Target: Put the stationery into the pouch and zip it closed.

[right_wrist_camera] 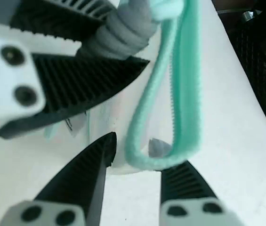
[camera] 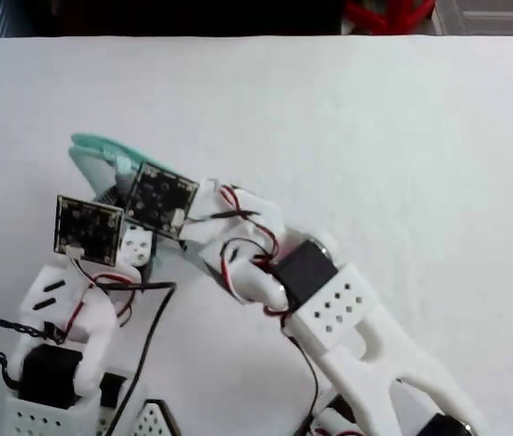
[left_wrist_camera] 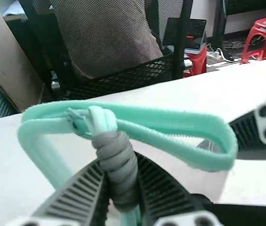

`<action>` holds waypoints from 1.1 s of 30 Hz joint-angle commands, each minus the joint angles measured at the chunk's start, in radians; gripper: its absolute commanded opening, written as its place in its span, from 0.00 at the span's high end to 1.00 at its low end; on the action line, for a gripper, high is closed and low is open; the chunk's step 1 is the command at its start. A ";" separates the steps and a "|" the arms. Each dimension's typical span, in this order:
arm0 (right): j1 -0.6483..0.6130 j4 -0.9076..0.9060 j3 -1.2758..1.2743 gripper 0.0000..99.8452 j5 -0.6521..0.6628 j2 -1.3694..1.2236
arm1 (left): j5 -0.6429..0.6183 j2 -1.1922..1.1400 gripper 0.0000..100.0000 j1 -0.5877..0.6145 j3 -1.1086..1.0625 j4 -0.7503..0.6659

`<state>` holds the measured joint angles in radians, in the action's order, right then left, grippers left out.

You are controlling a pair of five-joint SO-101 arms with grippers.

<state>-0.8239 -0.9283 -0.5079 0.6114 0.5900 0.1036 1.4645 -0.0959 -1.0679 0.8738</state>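
Wht table (camera: 401, 136), blk mesh chair (left_wrist_camera: 104, 42) behind

High camera looks down over the table (camera: 401, 136). Both wrist cameras are right up against the pouch (left_wrist_camera: 170, 123), the left one facing far, and all three views share its teal mouth.

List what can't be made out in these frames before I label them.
1. Pouch contents: in the high view, the wrist camera boards cover most of it. The wrist views show the rim, not the inside.
2. Zipper slider: in the left wrist view, it is hidden behind the gray pull cord clamped in the left gripper.
3. Stationery: none can be identified, and the pouch body is cut off in the right wrist view.
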 commanded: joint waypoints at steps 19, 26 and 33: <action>-0.074 0.473 -0.270 0.97 -0.064 0.035 | -0.009 -0.005 0.98 0.101 0.006 -0.017; -0.077 0.542 -0.270 0.98 -0.140 0.068 | -0.011 -0.004 0.98 0.090 0.011 0.011; -0.025 0.837 -0.390 0.98 -0.232 0.012 | -0.005 0.194 0.98 -0.148 0.100 0.308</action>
<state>-0.8654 -0.2087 -0.8930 0.4058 0.6268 0.0898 1.5459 -0.1082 -1.0434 1.0441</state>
